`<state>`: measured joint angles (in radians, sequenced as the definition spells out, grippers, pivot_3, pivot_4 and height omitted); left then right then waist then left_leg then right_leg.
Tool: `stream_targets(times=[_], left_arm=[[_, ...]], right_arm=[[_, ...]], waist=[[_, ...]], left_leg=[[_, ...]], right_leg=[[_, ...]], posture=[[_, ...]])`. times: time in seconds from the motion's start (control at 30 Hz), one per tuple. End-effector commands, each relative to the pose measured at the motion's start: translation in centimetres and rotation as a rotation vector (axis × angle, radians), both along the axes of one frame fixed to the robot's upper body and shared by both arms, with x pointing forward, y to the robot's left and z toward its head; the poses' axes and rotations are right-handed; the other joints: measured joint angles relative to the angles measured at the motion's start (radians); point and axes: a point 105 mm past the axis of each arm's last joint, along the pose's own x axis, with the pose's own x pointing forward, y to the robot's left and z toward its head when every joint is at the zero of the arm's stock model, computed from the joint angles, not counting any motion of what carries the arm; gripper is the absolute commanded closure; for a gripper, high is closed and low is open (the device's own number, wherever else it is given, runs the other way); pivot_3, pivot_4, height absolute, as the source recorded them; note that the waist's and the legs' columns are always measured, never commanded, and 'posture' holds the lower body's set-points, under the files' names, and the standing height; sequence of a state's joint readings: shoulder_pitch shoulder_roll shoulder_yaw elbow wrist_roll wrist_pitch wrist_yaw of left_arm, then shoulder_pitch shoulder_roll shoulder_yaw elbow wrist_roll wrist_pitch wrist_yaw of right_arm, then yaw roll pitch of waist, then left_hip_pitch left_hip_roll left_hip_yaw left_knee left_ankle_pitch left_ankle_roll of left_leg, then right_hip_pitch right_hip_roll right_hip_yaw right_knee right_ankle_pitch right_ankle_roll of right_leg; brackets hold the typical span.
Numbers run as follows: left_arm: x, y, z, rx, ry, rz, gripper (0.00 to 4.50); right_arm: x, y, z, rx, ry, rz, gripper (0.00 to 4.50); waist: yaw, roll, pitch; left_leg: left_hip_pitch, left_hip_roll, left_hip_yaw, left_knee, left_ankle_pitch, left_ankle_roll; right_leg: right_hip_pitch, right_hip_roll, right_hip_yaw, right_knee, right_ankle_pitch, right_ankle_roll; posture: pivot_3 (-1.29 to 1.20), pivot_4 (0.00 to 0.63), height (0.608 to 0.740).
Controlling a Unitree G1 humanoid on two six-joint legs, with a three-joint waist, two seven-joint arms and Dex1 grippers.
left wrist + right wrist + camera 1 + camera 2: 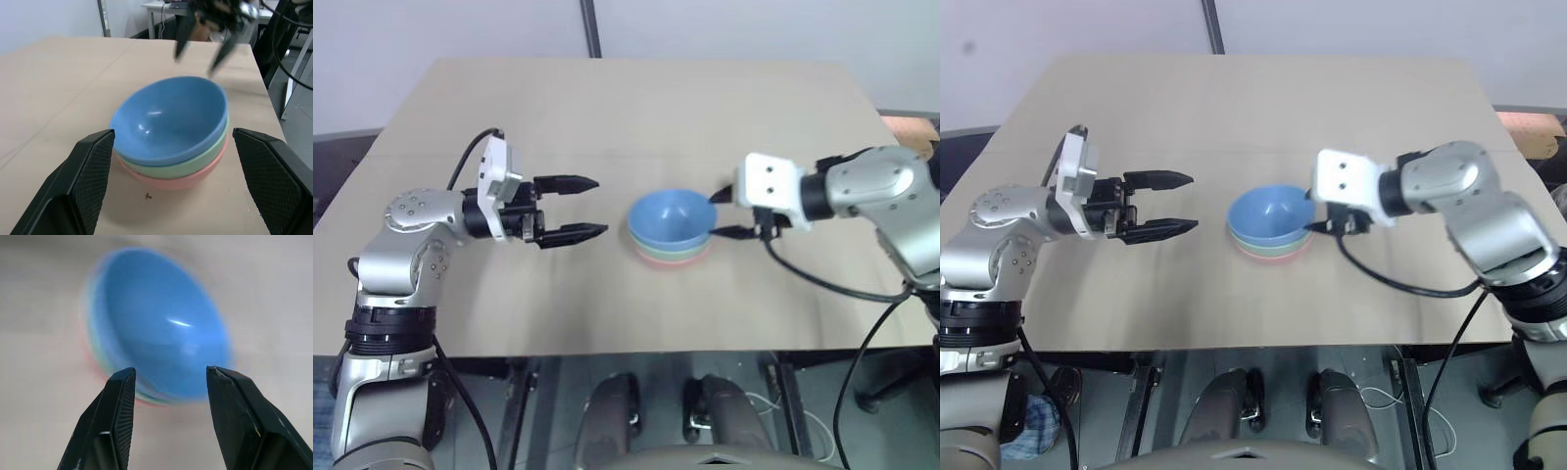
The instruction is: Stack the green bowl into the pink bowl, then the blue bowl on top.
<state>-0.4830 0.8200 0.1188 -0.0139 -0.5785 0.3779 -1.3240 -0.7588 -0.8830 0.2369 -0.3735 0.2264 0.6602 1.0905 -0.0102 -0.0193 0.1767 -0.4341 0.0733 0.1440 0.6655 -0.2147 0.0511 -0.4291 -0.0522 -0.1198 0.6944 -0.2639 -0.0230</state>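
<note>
Blue bowl [671, 220] sits on top of the green bowl [672, 254], which is nested in the pink bowl [674, 261], mid-tabletop [636, 108]. In the head view, the left hand [584, 208] hangs to the stack's left, fingers spread and empty; the right hand [724, 213] is just beside the blue rim on the right, fingers apart, gripping nothing. The left wrist view shows all three rims, blue tilted slightly. The right wrist view looks between parted fingers [117, 406] into the blue bowl.
</note>
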Motion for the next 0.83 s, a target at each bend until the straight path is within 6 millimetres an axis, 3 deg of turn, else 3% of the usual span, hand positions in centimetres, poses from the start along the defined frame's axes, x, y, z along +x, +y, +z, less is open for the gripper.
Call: stream_targets(times=[0.03, 0.13, 0.37, 0.57, 0.83], left_arm=[[-0.1, 1.7, 0.6, 0.03, -0.029, 0.073, 0.43], [0.0, 2.6, 0.1, 0.04, -0.001, 0.138, 0.43], [-0.4, 4.5, -1.2, 0.057, 0.043, 0.244, 0.43], [-0.9, 5.1, -1.9, 0.076, 0.055, 0.304, 0.43], [-1.6, 4.6, -2.0, 0.08, 0.034, 0.29, 0.43]], right_arm=[[-0.1, -3.3, 0.6, 0.097, -0.003, -0.114, 1.97], [-0.9, -5.7, -0.2, 0.161, 0.052, -0.186, 1.97], [-2.0, -10.6, 0.3, 0.359, 0.08, -0.331, 1.97], [-3.9, -12.0, -0.7, 0.38, 0.115, -0.296, 1.97], [-4.4, -13.2, -3.1, 0.337, 0.175, -0.296, 1.97]], waist=[[0.001, 0.0, 0.0], [0.004, 0.0, 0.0], [0.001, 0.0, 0.0], [0.002, 0.0, 0.0], [0.003, 0.0, 0.0]], left_leg=[[0.0, 0.0, 0.0, -0.001, 0.0, 0.0], [0.0, 0.0, 0.0, -0.001, 0.0, 0.0], [0.001, 0.0, 0.0, -0.001, 0.0, 0.0], [0.001, 0.0, 0.0, -0.001, -0.001, 0.002], [0.001, 0.0, 0.0, -0.001, -0.003, 0.004]], right_leg=[[0.0, 0.0, 0.0, 0.0, 0.0, 0.0], [0.0, 0.0, 0.0, -0.001, 0.0, 0.0], [0.0, 0.0, 0.001, 0.0, 0.0, 0.0], [0.0, 0.0, 0.001, 0.0, 0.0, 0.0], [0.001, 0.0, 0.001, 0.0, 0.0, 0.0]], posture=[[0.0, 0.15, 0.74], [0.0, 0.15, 0.74], [0.0, 0.15, 0.74], [0.0, 0.15, 0.74], [0.0, 0.15, 0.74]])
